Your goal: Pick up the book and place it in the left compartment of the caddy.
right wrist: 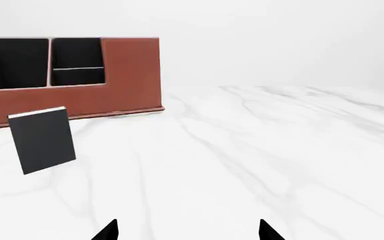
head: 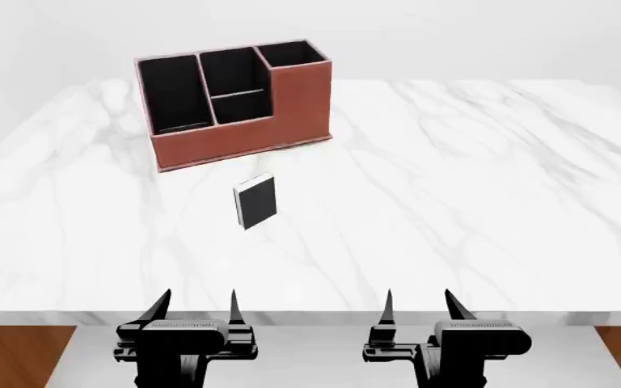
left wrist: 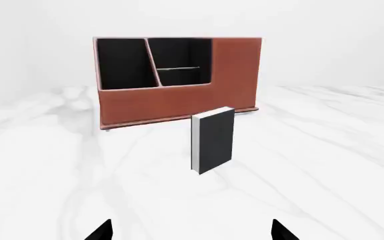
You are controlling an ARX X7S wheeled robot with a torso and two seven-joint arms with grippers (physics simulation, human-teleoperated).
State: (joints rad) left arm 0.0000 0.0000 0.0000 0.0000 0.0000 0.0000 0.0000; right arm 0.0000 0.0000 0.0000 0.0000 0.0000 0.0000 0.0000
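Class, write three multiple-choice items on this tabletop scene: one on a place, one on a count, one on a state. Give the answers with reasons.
1. Where is the book?
A. Inside the caddy
B. On the marble table, in front of the caddy
C. In a gripper

2. How many bays does the caddy have?
A. Two
B. Four
C. Six

3. How is the left gripper?
A. Open, holding nothing
B. Shut on the book
C. Shut on the caddy

Answers: 1 B, the book is on the table clear of the caddy's front wall. 2 B, four black-lined openings show from above. 3 A, its fingers stand apart over the table's near edge.
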